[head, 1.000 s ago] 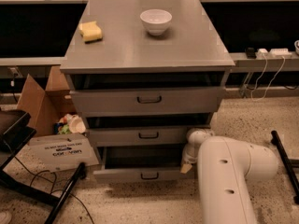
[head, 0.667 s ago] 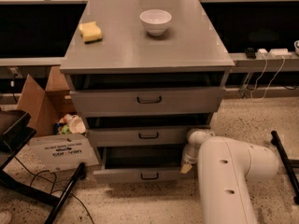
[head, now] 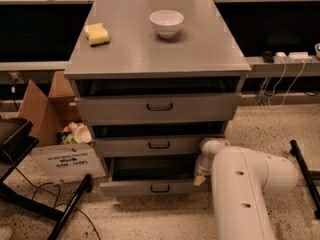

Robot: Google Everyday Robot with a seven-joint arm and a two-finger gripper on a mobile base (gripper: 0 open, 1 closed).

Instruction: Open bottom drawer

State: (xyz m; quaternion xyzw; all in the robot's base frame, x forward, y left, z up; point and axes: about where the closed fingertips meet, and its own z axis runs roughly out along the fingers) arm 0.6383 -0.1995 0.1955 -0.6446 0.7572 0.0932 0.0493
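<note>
The bottom drawer (head: 130, 186) stands pulled partly out under the counter (head: 200, 49), and the gripper (head: 201, 178) sits at its right end — probably to draw it by the edge, not the handle (head: 160, 188) — whether it grips I cannot tell

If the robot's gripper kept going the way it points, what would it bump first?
Probably the bottom drawer. The gripper sits at that drawer's right end, pointing down toward its tray, so it would likely hit that first, though depth is hard to judge.
</note>
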